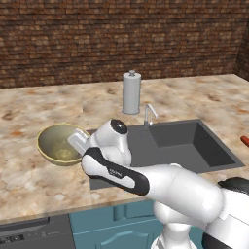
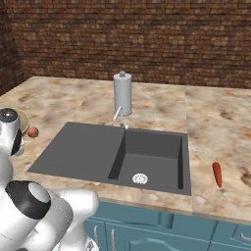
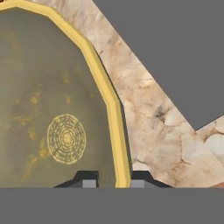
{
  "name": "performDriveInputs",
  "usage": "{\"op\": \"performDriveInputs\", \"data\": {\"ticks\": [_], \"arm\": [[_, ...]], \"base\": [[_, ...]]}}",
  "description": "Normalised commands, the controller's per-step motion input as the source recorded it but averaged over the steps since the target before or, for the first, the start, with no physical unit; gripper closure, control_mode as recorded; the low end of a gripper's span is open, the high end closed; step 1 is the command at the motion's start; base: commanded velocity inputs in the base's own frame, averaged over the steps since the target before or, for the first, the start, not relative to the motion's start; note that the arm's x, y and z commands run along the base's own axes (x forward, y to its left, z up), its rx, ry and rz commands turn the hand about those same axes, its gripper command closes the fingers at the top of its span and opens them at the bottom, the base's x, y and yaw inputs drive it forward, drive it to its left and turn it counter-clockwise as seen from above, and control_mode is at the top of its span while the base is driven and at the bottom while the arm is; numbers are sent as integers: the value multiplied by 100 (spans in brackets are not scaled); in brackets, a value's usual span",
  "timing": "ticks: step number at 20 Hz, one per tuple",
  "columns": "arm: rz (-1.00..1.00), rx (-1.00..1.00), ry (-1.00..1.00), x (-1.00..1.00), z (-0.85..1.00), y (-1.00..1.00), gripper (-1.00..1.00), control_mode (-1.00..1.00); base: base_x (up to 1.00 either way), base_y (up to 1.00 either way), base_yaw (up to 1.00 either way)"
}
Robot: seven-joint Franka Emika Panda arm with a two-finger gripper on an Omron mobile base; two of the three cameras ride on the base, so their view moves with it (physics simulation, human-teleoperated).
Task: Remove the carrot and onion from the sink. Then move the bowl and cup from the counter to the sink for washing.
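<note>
We look over a beige-and-tan marbled stone tabletop above teal cabinets, with a dark brick wall behind it. Nearest to us, the white arm bends down to the wide round olive-yellow bowl, which sits on the tabletop just left of the dark grey recessed sink. In the hand view the end effector straddles the bowl's pale yellow rim, one finger inside and one outside, open around that rim. The bowl rests on the stone at this moment, so we judge the step in hand to be lifting it and carrying it right into the sink.

To do that well, we would close on the rim and raise it straight up first, keeping the rim level so the bowl does not swing or slip from a thin edge grip, then clear the sink's lip before lowering it onto the flat panel or into the deeper basin.

The small reddish-brown onion lies on the tabletop beside the bowl, and the slim orange-red carrot lies right of the sink; both are already out. Farther back, a grey cylindrical canister stands behind the small silver faucet.
</note>
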Motion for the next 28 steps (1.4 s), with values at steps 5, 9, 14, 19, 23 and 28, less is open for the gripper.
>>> {"op": "performDriveInputs", "data": {"ticks": [5,9,14,19,23,28], "arm": [[-7,-2,13,-13,40,-31,100,-100],[-8,-1,17,-19,31,-36,100,-100],[-12,0,15,-27,20,-33,100,-100],[-13,-1,12,-30,18,-40,100,-100],[-12,-3,6,-30,18,-42,100,-100],[-13,-5,5,-30,17,-41,100,-100]], "base": [[0,0,0],[0,0,0],[0,0,0],[0,0,0],[0,0,0],[0,0,0]]}}
